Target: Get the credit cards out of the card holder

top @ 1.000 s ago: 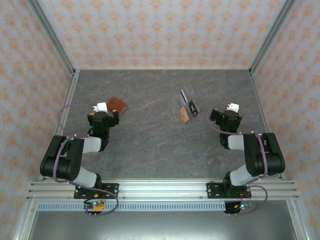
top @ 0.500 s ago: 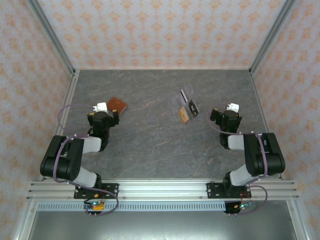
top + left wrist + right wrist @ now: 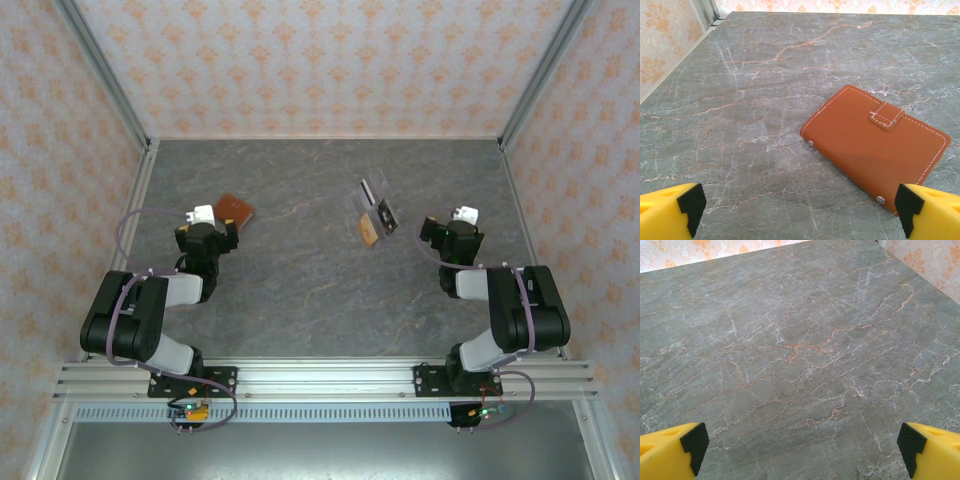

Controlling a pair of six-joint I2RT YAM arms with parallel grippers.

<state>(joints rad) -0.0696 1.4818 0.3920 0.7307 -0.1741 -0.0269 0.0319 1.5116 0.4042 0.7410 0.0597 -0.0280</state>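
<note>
The card holder is a reddish-brown wallet lying flat and closed on the table, its strap fastened over the top face. In the top view the card holder sits just beyond and to the right of my left gripper. My left gripper is open, its right fingertip close to the holder's near corner, nothing between the jaws. The credit cards are hidden inside the closed holder. My right gripper is open over bare table, and the right gripper holds nothing.
A clear plastic sleeve lies mid-right on the grey marble table, with small card-like pieces on it, one brownish and one dark. Patterned walls and metal rails enclose the table on three sides.
</note>
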